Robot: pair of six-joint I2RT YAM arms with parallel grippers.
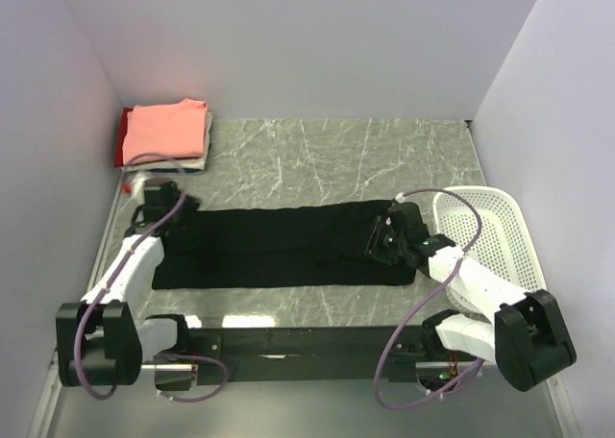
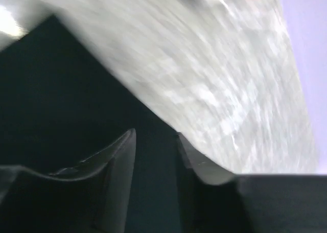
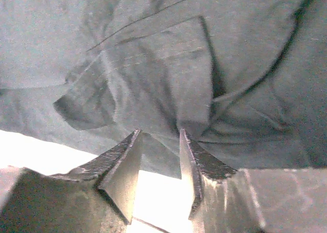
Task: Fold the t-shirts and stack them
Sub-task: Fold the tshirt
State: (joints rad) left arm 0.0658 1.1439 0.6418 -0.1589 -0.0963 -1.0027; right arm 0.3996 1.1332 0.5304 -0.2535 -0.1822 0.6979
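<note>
A large black t-shirt (image 1: pixel 288 246) lies folded into a long strip across the marble table. My left gripper (image 1: pixel 173 207) hovers over its left end. In the blurred left wrist view the left gripper (image 2: pixel 156 134) has its jaws apart, with only black t-shirt (image 2: pixel 61 90) showing in the gap. My right gripper (image 1: pixel 381 236) is at the strip's right end. In the right wrist view the right gripper (image 3: pixel 159 132) is open, and the creased edge of the black t-shirt (image 3: pixel 163 64) just reaches its tips. A stack of folded t-shirts (image 1: pixel 166 131), salmon-pink on top of white and red, sits at the back left.
A white mesh basket (image 1: pixel 500 229) stands at the right edge of the table, close beside the right arm. Pale walls close in the left, back and right sides. Marble tabletop (image 1: pixel 336 159) shows behind the black strip.
</note>
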